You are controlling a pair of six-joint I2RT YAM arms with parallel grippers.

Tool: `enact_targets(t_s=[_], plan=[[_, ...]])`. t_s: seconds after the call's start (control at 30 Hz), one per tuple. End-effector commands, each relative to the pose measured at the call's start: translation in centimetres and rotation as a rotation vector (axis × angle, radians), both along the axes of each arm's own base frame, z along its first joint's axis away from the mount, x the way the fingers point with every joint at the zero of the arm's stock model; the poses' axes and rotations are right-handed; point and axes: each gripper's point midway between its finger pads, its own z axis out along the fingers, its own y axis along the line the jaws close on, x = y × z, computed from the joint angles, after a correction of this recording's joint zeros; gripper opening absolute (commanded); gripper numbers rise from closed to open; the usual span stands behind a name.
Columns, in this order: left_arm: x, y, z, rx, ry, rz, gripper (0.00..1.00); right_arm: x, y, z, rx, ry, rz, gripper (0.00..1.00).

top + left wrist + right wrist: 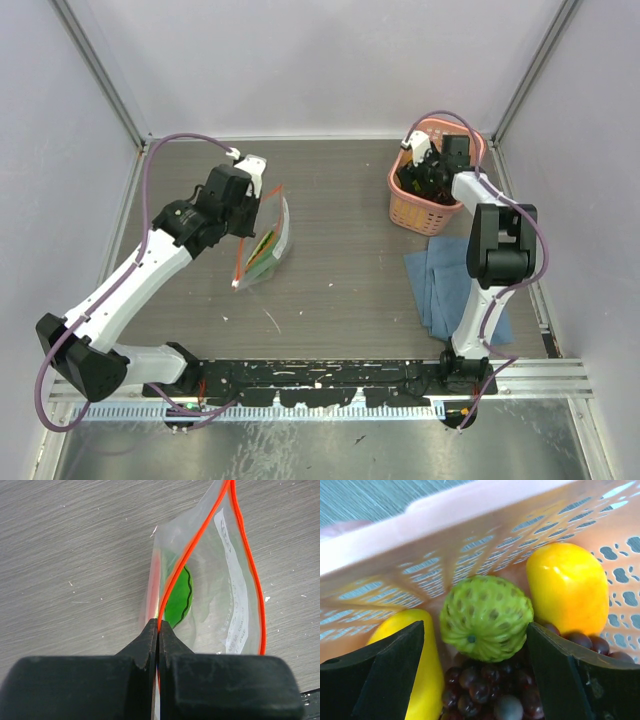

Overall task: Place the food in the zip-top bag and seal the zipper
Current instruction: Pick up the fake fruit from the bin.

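Observation:
My left gripper is shut on the red-orange zipper of the clear zip-top bag and holds the mouth up; a green piece lies inside. In the top view the bag hangs beside the left gripper. My right gripper is open inside the pink basket, its jaws on either side of a green round fruit. An orange-yellow fruit, another yellow fruit and a dark purple grape bunch lie around it.
The pink basket stands at the back right of the table. A folded blue cloth lies in front of it, beside the right arm. Grey walls close in the left, back and right sides.

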Motion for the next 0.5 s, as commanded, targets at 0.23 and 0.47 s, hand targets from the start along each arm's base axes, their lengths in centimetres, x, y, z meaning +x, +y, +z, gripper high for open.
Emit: enact_targets(t_s=[0.23, 0.47], plan=[[0.5, -0.2, 2.2, -0.045, -0.044, 0.005, 0.00, 1.8, 0.1, -2.7, -0.071, -0.016, 0.147, 0.87], [0.5, -0.2, 2.2, -0.048, -0.042, 0.005, 0.00, 1.4, -0.3, -4.3, -0.086, 0.028, 0.147, 0.89]])
